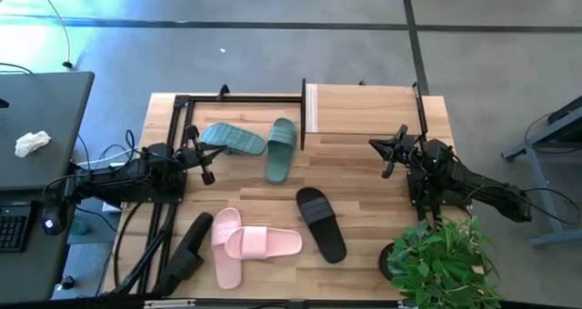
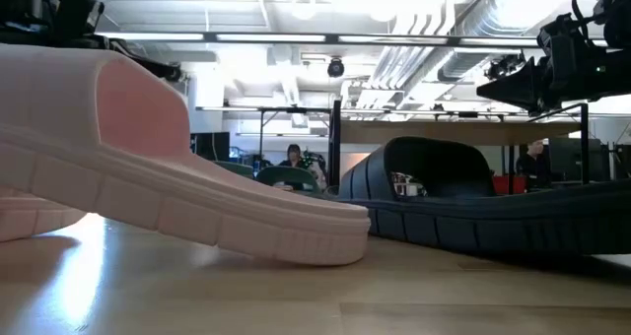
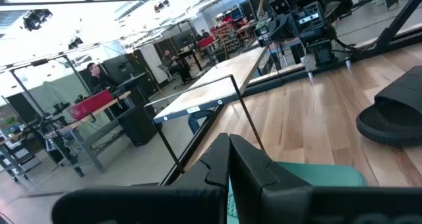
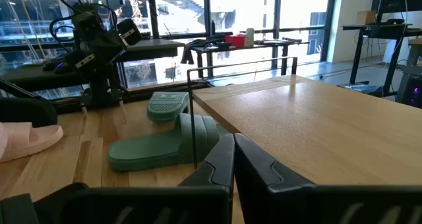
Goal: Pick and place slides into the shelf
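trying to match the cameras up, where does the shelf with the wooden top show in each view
High view: the shelf sits at the table's far edge, right of centre.
Low view: its top board shows as a thin edge behind the black slide.
Left wrist view: top board mid-frame.
Right wrist view: top board fills the right half.
Shared landmark: the teal slide beside it.

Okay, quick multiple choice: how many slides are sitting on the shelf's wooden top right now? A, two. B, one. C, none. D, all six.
C: in the high view the shelf has a bare wooden top, while the teal pair, the pink pair and both black slides all lie on the table beside it.
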`<action>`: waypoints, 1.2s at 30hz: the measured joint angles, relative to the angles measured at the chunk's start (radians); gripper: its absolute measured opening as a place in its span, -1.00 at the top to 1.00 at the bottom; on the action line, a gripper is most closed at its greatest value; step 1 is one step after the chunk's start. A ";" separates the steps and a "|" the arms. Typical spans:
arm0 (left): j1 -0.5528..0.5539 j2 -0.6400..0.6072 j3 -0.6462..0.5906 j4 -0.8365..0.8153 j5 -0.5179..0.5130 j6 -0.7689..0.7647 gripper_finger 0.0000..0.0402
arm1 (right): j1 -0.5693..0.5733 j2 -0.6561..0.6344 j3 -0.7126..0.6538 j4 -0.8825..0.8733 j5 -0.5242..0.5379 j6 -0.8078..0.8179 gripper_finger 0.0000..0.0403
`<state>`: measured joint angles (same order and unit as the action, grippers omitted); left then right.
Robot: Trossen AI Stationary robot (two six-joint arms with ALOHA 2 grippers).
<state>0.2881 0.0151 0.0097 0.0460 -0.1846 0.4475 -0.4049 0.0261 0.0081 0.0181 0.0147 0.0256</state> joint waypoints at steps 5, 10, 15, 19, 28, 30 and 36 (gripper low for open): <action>0.000 0.000 0.000 0.000 0.000 0.000 1.00 | 0.000 0.000 0.000 0.000 0.000 0.000 1.00; 0.000 0.000 0.000 0.000 0.000 0.000 1.00 | 0.000 0.000 0.000 0.000 0.000 0.000 1.00; 0.000 0.000 0.000 0.000 0.000 0.000 1.00 | 0.000 0.000 0.000 0.000 0.000 0.000 1.00; 0.000 0.000 0.000 0.000 0.000 0.000 1.00 | 0.000 0.000 0.000 0.000 0.000 0.000 1.00; 0.000 0.000 0.000 0.027 0.000 -0.002 1.00 | 0.000 0.000 0.000 0.000 0.000 0.000 1.00; 0.000 0.000 0.000 0.029 0.000 -0.008 1.00 | 0.000 0.000 0.000 0.001 0.000 0.003 1.00; 0.000 0.000 0.000 0.029 0.000 -0.008 1.00 | 0.000 0.000 0.015 0.064 0.000 0.307 1.00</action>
<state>0.2878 0.0151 0.0093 0.0749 -0.1844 0.4393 -0.4049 0.0265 0.0232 0.0820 0.0147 0.3325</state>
